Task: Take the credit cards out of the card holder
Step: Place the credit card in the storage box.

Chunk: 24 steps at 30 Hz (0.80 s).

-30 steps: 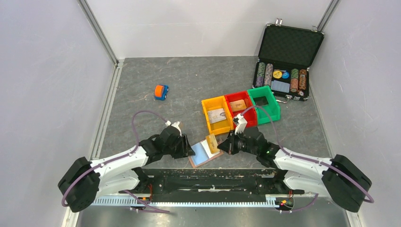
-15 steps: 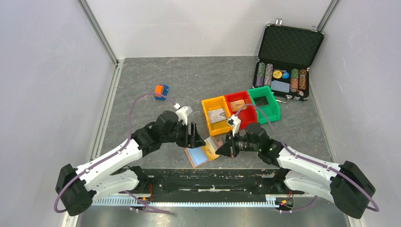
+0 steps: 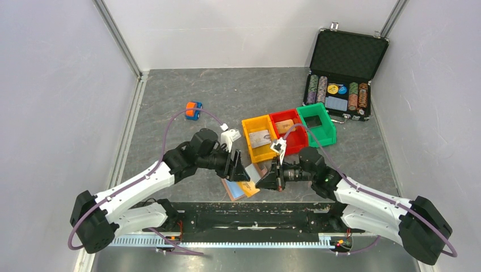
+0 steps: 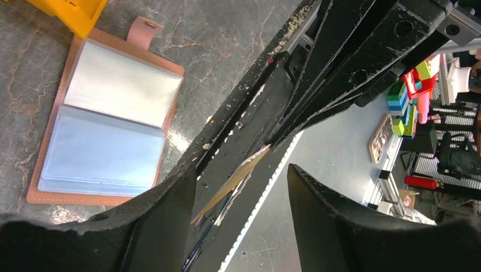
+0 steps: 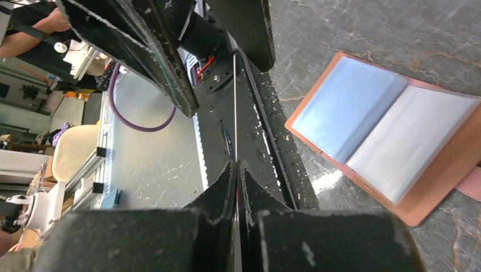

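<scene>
The card holder [image 3: 231,188] lies open and flat near the table's front edge, reddish-brown with pale blue clear pockets [image 4: 108,113] [image 5: 391,136]. My right gripper [image 3: 268,180] [image 5: 236,164] is shut on one of the credit cards, a yellow-orange one [image 3: 250,189], held just above the holder. The card shows edge-on as a thin line [image 5: 235,113]. My left gripper [image 3: 238,170] [image 4: 241,170] is open, one finger on each side of the card's free end [image 4: 230,184], with gaps on both sides. I cannot tell whether other cards remain in the pockets.
Yellow [image 3: 260,139], red [image 3: 288,129] and green [image 3: 316,122] bins stand in a row behind the grippers, the first two with something flat inside. An open black chip case [image 3: 340,85] sits at the back right. An orange-blue toy car [image 3: 193,110] lies at centre left.
My left arm has lifted off the holder's left side and swung right to the held card, its jaws wider open but now closing. The right gripper has shifted slightly with the card.
</scene>
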Each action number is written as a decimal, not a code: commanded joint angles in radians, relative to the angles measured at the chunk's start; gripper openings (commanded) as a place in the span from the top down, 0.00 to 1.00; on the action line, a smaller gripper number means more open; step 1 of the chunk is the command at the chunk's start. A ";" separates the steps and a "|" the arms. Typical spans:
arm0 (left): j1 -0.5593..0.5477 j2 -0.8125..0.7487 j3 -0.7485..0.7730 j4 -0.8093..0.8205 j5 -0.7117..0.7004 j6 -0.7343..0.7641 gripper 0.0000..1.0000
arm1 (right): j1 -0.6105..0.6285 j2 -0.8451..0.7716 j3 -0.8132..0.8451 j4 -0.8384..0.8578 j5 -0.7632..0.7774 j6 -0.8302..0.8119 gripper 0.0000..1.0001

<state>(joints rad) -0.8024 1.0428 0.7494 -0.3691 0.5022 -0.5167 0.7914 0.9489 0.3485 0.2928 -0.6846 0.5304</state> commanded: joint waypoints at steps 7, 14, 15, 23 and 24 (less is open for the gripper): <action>0.003 0.009 0.032 0.024 0.076 0.040 0.90 | -0.004 -0.007 0.004 0.093 -0.029 0.013 0.99; 0.004 -0.052 -0.025 0.145 -0.050 -0.101 0.98 | -0.021 -0.082 -0.023 0.086 0.129 0.061 0.67; 0.005 -0.062 -0.033 0.165 -0.065 -0.127 0.98 | -0.024 -0.097 -0.034 0.090 0.160 0.072 0.63; 0.005 -0.127 -0.137 0.318 -0.245 -0.351 0.98 | -0.035 -0.163 -0.185 0.351 0.255 0.293 0.42; 0.005 -0.140 -0.156 0.346 -0.276 -0.377 0.98 | -0.036 -0.169 -0.204 0.380 0.272 0.327 0.40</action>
<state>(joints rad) -0.8024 0.9531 0.6510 -0.1642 0.3683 -0.7280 0.7605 0.8032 0.2089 0.4755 -0.4919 0.7116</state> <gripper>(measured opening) 0.036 0.565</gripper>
